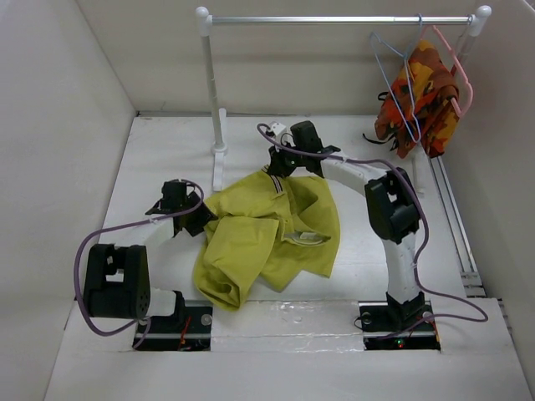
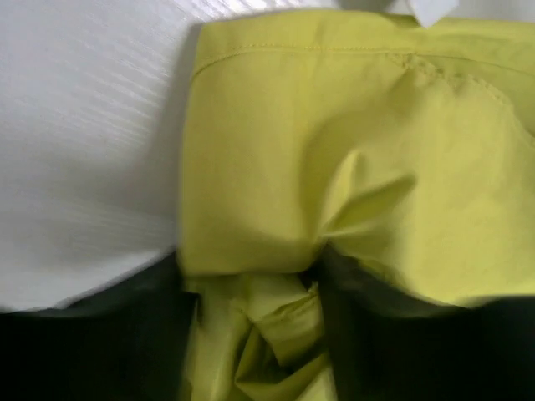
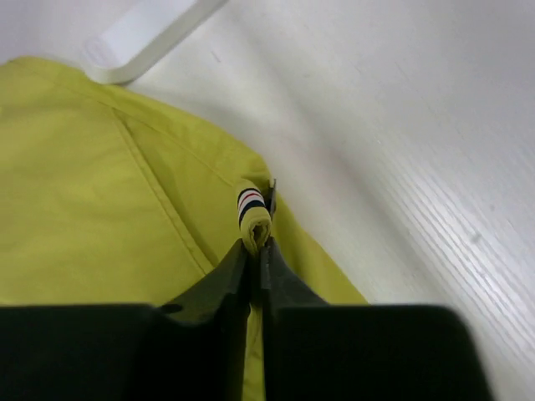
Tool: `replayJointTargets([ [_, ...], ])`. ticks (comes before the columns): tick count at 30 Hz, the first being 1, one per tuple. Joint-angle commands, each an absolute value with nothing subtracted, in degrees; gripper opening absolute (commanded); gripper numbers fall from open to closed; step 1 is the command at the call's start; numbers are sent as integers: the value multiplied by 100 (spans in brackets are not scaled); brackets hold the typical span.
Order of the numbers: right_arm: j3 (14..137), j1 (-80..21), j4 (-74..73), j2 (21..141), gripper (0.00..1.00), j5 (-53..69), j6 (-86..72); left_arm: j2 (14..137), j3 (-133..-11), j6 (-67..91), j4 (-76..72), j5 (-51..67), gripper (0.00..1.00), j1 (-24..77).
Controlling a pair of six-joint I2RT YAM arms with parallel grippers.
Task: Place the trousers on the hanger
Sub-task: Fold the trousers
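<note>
Top view: the trousers [image 1: 267, 238] lie crumpled in the middle of the table [image 1: 167, 150], running from the far side toward the near left. My left claw [image 1: 201, 219] sits at their left edge, my right claw [image 1: 280, 163] at their far edge. The hanger [image 1: 399, 83] is up on the rail [image 1: 334, 19] over the far right corner, well apart from the trousers and nearer my right arm.

Left wrist: cloth is bunched between parted fingers; gripped or not, I can't tell.

Right wrist: the jaws are pinched tight on the striped waistband [image 3: 251, 209].
</note>
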State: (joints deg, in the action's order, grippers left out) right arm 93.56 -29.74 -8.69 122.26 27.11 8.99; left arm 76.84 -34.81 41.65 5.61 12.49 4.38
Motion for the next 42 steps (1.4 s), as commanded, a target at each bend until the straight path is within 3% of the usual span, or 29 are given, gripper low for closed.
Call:
replayJointTargets([
  [1,9369,-3226,-369,11761,0,3015,817,7805,-3270,4201,220,1257,37,422],
  [3,9544,-3488,-693,11226,0,2910,1070,7787,-3366,4175,237,1073,0,422],
  [9,11113,-4462,-3009,9838,0,1882,1844,6912,-4876,3842,1455,63,0,308],
  [10,11370,-4621,-3284,9704,0,1602,1898,6699,-5435,3763,1650,-556,0,308],
  [11,12661,-5180,-4401,9416,0,1191,1855,5992,-6737,3475,2409,-1398,0,308],
  [16,14377,-5590,-5360,9238,0,967,1364,5538,-8259,3060,2961,-2592,0,308],
  [18,14267,-5721,-5187,8723,0,1071,810,5511,-9117,2892,3304,-2890,0,308],
  [22,12852,-5774,-4465,7572,0,643,194,5414,-9992,2462,3568,-3111,0,360],
  [25,11993,-5477,-4832,6972,0,-262,79,5510,-10169,2040,3577,-2964,15,738],
  [27,11525,-4548,-4974,6725,0,-473,105,5625,-9724,1829,3306,-2046,24,738],
  [29,10673,-3470,-4913,6373,0,-518,272,5949,-9231,1732,2886,-1217,40,738],
  [30,10409,-3089,-4913,6311,0,-588,325,6159,-8880,1671,2831,-352,44,738],
  [33,9319,-1747,-4747,6170,0,-345,623,7144,-8371,1704,2717,569,49,738],
  [35,8583,-1233,-4501,6179,0,-264,800,7469,-8105,1828,2523,694,52,738],
  [36,8239,-595,-4300,6266,0,-159,930,7488,-7886,1924,2488,538,66,738],
  [37,8235,-589,-4298,6267,0,-158,1001,7453,-7884,1925,2418,536,66,738],
  [40,7753,-308,-3939,6459,0,-359,1107,7444,-7550,1969,2669,63,92,791],
  [42,7620,-308,-3850,6704,1,-815,1142,7523,-7235,2091,2926,-437,94,791],
])
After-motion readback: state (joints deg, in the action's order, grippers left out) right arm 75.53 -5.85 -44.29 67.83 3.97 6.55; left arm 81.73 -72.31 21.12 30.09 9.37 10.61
